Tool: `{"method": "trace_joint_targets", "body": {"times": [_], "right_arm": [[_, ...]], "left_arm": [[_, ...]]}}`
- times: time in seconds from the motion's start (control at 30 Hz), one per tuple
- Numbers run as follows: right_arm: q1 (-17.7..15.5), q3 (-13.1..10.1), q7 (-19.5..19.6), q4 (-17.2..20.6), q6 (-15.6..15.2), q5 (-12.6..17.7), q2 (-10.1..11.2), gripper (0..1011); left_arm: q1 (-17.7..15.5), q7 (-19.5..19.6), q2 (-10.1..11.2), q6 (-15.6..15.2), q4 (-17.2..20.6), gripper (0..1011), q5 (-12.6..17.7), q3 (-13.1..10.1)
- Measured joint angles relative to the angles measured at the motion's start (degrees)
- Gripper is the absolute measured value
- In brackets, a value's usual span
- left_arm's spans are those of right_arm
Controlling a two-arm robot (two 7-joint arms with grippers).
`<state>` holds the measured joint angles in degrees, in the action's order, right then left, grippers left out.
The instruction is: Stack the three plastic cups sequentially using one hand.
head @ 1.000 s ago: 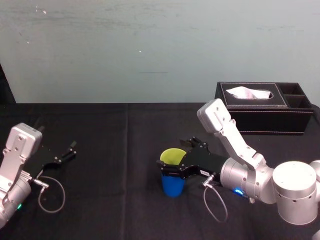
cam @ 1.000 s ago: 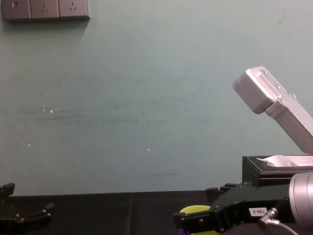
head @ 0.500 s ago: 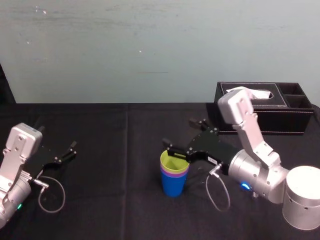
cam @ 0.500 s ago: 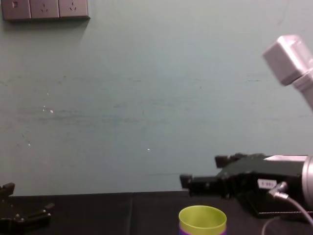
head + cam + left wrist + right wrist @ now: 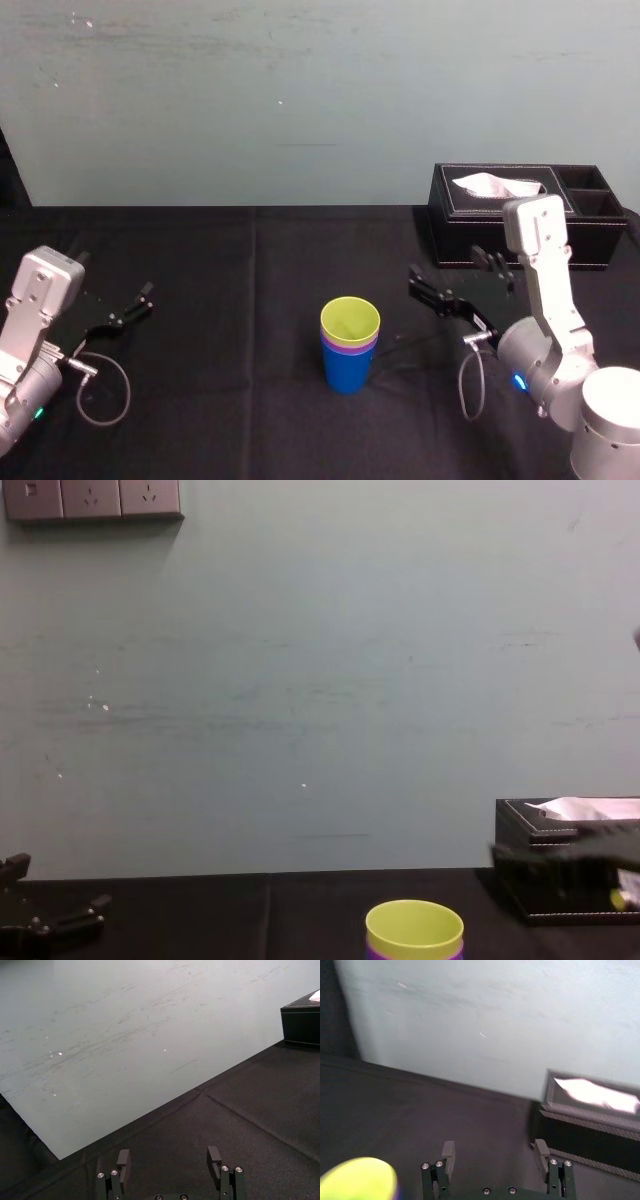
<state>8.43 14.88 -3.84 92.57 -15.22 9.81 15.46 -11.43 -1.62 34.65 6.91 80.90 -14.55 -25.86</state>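
The right gripper [image 5: 450, 277] hangs to the right of the stack with its fingers [image 5: 448, 1152] spread wide and empty, touching no cup; the left gripper [image 5: 115, 285], also wide open, rests near the left edge of the worktop [image 5: 230, 400]. Near the worktop's middle the yellow-green cup [image 5: 350, 320] sits in the purple cup [image 5: 349, 347], and that one in the blue cup [image 5: 347, 375]. The chest view cuts the stack off just below the purple rim, and the right wrist view shows the yellow-green cup as a blur.

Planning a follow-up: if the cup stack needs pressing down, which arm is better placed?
Right, probably. The right gripper is open and hangs a short way to the right of the cup stack, with nothing between them. The left gripper is parked, open, much farther off to the left.
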Motion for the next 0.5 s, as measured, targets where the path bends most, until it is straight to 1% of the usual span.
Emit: {"method": "trace_joint_targets", "body": {"times": [0.03, 0.13, 0.33, 0.5], "right_arm": [[-0.39, -0.58, 1.27, -0.8, -0.35, -0.37, -0.68, 1003], [-0.93, -1.22, 2.75, -2.09, -0.67, -1.11, -1.57, 1003], [-1.19, -1.77, 3.33, -3.82, -0.8, -2.17, -2.6, 1003], [-1.09, -2.2, 3.16, -4.51, -0.88, -2.52, -3.03, 1003]], "left_arm": [[0.0, 0.0, 0.0, 0.0, 0.0, 1000, 0.0, 0.0], [0.0, 0.0, 0.0, 0.0, 0.0, 1000, 0.0, 0.0], [0.0, 0.0, 0.0, 0.0, 0.0, 1000, 0.0, 0.0], [0.0, 0.0, 0.0, 0.0, 0.0, 1000, 0.0, 0.0]]}}
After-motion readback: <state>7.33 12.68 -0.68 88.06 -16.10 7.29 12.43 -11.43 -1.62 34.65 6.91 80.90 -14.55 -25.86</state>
